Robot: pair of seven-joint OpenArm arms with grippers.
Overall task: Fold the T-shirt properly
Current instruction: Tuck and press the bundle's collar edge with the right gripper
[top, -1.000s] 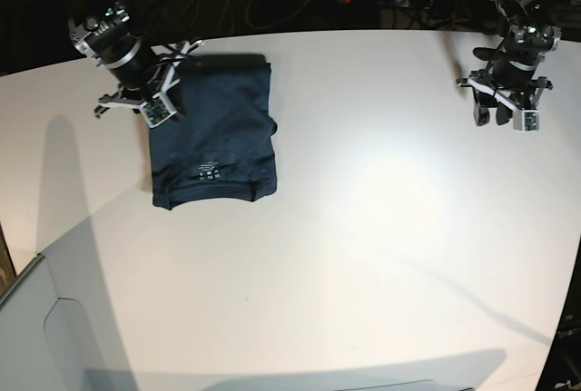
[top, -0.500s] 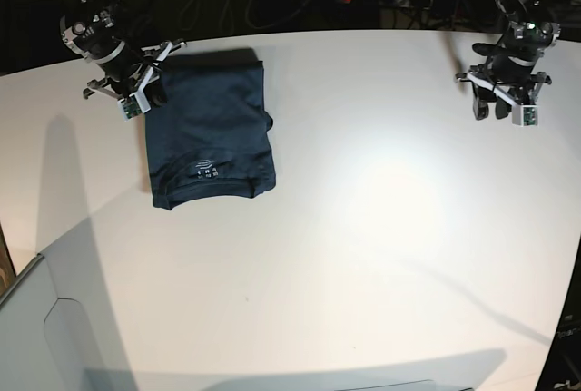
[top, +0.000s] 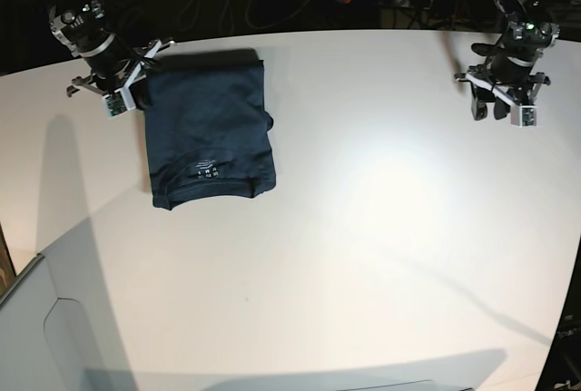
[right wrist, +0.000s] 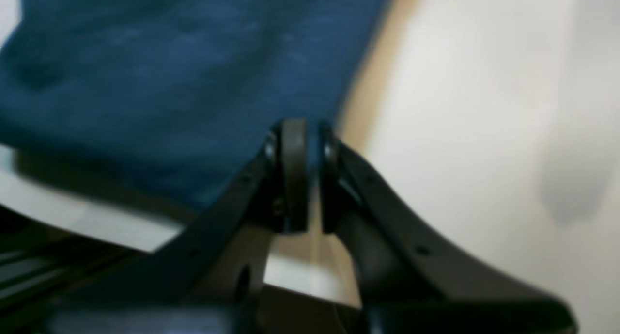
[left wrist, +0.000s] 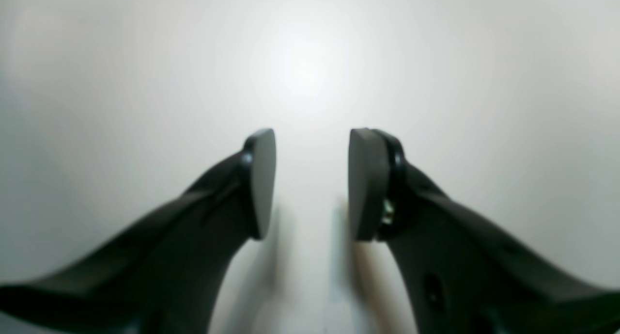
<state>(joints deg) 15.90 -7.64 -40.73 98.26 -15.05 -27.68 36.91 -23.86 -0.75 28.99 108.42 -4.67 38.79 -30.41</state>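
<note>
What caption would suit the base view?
Folded navy T-shirt lies on the white table, both grippers off it at opposite edges.

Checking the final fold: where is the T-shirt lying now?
In the base view, the T-shirt lies folded on the table's far left part, just beside the right gripper.

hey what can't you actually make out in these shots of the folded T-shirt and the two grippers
- T-shirt label print: too small to read in the base view.
- Layers folded underneath: hidden by the top layer.
- T-shirt in the right wrist view: blurred and cut off by the frame edges.
- Right gripper: nearly closed; blur hides whether it pinches anything.
- Left gripper: open over bare table; the shirt is outside that view.
</note>
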